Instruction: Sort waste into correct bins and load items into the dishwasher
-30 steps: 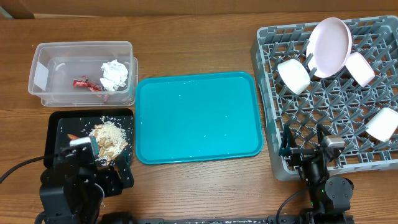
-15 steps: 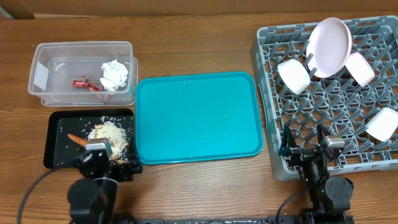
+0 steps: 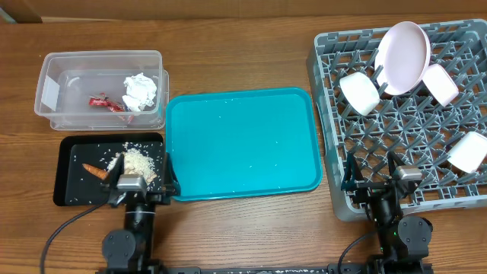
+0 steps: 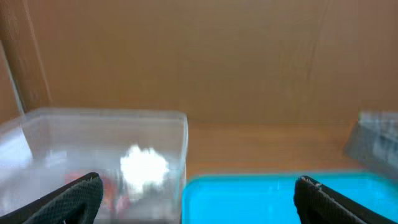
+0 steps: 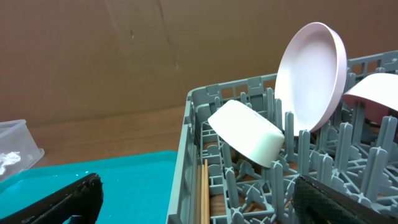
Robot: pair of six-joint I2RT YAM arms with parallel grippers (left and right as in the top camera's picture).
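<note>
The clear tub (image 3: 57,68) holds the crumpled tissue (image 3: 140,91) and red wrapper (image 3: 105,103). On the black tray (image 3: 68,194) lie a carrot piece (image 3: 95,170) and rice scraps (image 3: 142,161). My left gripper (image 3: 143,178) stands open and empty at that tray's front right corner, facing the tub (image 4: 180,143) and tissue (image 4: 144,167). The grey rack (image 3: 323,114) carries a pale pink plate (image 3: 403,57), a bowl (image 3: 359,93) and two smaller dishes (image 3: 440,84). Chopsticks (image 5: 203,190) lie inside its left wall. My right gripper (image 3: 371,171) is open and empty over the rack's front left corner.
A teal serving tray (image 3: 242,143) lies between the black tray and the rack, its surface bare except for a few specks. It fills the lower right part of the left wrist view (image 4: 249,199). Brown cardboard walls stand behind the table.
My left arm has moved forward and slightly to the right, uncovering the carrot and rice. The right arm has not moved.
</note>
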